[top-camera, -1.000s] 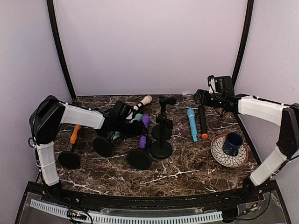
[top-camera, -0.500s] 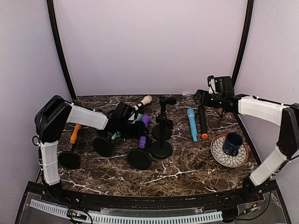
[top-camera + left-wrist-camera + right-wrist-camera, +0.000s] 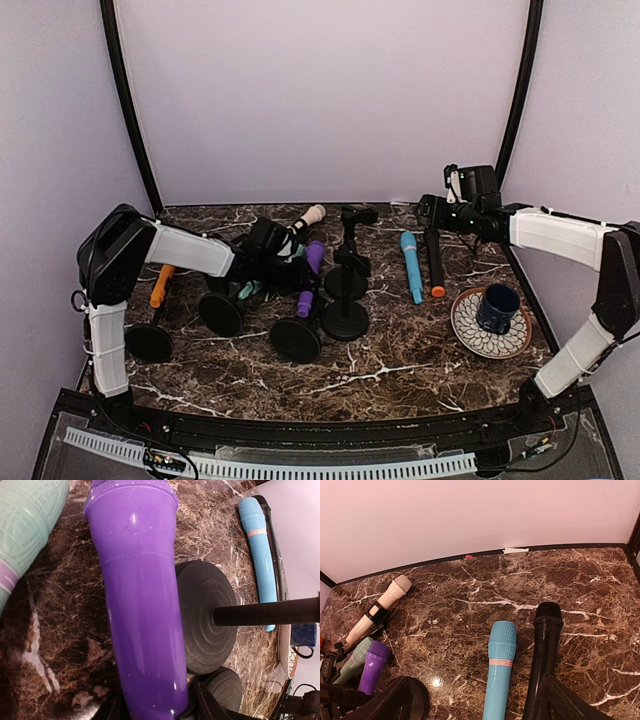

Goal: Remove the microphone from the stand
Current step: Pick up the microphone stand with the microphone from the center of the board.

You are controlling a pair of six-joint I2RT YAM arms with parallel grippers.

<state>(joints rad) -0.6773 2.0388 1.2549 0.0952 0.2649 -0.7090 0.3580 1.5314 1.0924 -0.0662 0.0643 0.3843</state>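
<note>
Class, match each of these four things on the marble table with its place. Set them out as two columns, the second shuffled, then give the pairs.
Column one
1. purple microphone
2. blue microphone
3. mug
4. cream microphone

Column two
A. standing on the patterned plate
B. rearmost microphone, on the left half of the table
C. lying flat beside the black microphone
D. filling the middle of the left wrist view

Pairs: 1-D, 2-C, 3-A, 4-B
</note>
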